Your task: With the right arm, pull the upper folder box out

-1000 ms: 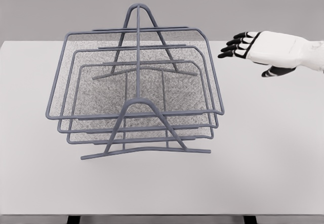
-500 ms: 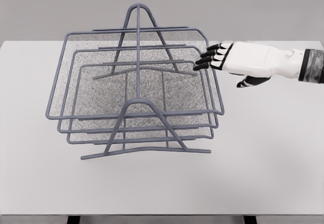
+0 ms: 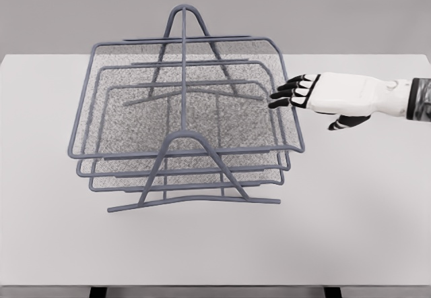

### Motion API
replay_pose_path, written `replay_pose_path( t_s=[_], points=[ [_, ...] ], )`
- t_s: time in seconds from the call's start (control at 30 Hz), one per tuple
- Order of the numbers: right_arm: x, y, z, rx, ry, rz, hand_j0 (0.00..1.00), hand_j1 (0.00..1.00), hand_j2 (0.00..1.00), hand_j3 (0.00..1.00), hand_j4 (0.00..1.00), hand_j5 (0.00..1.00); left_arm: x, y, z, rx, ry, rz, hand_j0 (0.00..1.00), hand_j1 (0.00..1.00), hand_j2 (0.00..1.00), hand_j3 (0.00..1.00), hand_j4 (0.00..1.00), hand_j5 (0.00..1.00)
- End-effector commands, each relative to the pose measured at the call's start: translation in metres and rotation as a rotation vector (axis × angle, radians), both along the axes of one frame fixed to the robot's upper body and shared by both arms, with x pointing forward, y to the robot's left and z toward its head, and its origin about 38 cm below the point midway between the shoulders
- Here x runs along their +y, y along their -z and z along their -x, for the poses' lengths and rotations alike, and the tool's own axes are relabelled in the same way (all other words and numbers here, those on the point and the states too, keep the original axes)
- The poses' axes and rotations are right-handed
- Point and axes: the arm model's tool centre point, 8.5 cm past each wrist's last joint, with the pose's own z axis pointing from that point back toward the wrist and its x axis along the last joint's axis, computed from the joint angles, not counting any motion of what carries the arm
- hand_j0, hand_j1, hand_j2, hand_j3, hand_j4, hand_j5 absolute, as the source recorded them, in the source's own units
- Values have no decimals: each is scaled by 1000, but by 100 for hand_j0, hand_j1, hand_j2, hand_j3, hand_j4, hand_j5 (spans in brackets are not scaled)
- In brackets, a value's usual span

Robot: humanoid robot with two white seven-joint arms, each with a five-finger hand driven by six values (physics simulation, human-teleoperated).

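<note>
A grey wire rack [image 3: 192,135] stands on the white table [image 3: 350,230] and holds three mesh trays stacked one above another. The upper folder box [image 3: 114,154] is the widest tray and sticks out a little to the right of the two below. My right hand [image 3: 301,99] comes in from the right edge, white with black fingers [image 3: 283,94]. The fingers hook over the upper tray's right rim about halfway along it, and the thumb [image 3: 343,123] hangs outside below. The middle tray [image 3: 121,172] and lower tray [image 3: 121,186] sit squarely in the rack.
The rack's two A-shaped end frames rise at front and back, with the tall back apex [image 3: 183,8] above the trays. Bare table lies to the right of the rack and in front of it.
My right hand has moved left and down onto the upper tray's right rim. That tray has since slid a little to the right, while the lower two stayed put.
</note>
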Motion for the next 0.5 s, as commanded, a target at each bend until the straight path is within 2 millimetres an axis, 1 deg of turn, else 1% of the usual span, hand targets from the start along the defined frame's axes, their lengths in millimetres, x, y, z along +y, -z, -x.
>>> replay_pose_path(
  t_s=[0.0, 0.1, 0.17, 0.37, 0.47],
  points=[
    [-7, -1, 1, -2, 14, 21, 100, 100, 100, 100, 100, 100, 0, 0, 0, 1, 0, 0, 100, 100, 100, 100, 100, 100],
    [-13, -3, 1, -6, 25, 31, 100, 100, 100, 100, 100, 100, 0, 0, 0, 1, 0, 0, 100, 100, 100, 100, 100, 100],
    [-20, -6, 2, -10, 40, 46, 100, 100, 100, 100, 100, 100, 0, 0, 0, 1, 0, 0, 100, 100, 100, 100, 100, 100],
    [-28, -8, 3, -11, 56, 58, 100, 100, 100, 100, 100, 100, 0, 0, 0, -1, 0, 0, 100, 100, 100, 100, 100, 100],
    [-39, -10, 5, -10, 76, 81, 100, 100, 100, 100, 100, 100, 0, 0, 0, -1, 0, 0, 100, 100, 100, 100, 100, 100]
  ],
)
